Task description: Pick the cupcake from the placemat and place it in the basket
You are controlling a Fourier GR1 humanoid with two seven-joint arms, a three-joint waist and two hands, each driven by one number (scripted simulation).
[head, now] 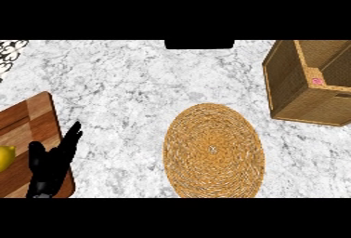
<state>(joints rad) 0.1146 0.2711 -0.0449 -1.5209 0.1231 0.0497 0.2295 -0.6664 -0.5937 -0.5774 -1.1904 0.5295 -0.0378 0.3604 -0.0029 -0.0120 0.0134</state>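
At the far left a yellow fruit (5, 157) lay on a wooden cutting board (27, 121), which sat on the marbled surface (123, 83). The left hand (41, 172) stood over the board's right edge. Its fingers (68, 139) were straight, close together and pointing up the view, and they held nothing. It looked to be at rest, not reaching.

Right of it, well apart, lay the woven placemat (214, 151), an oval with its long axis running up and down the view. Nothing stood on it.

Further right and toward the far side sat the basket (288, 79), apart from the placemat's upper right edge. Inside, close against its near wall, showed a small pink thing that I took for the cupcake (316, 81). It was too small to tell its shape or how it sat. From the left fingers it lay far to the right and away, across the whole placemat. The right hand did not show, so which hand was nearer could not be judged from sight.

With the cupcake apparently in the basket and the placemat bare, the placing seemed done, and no further grasp looked called for.
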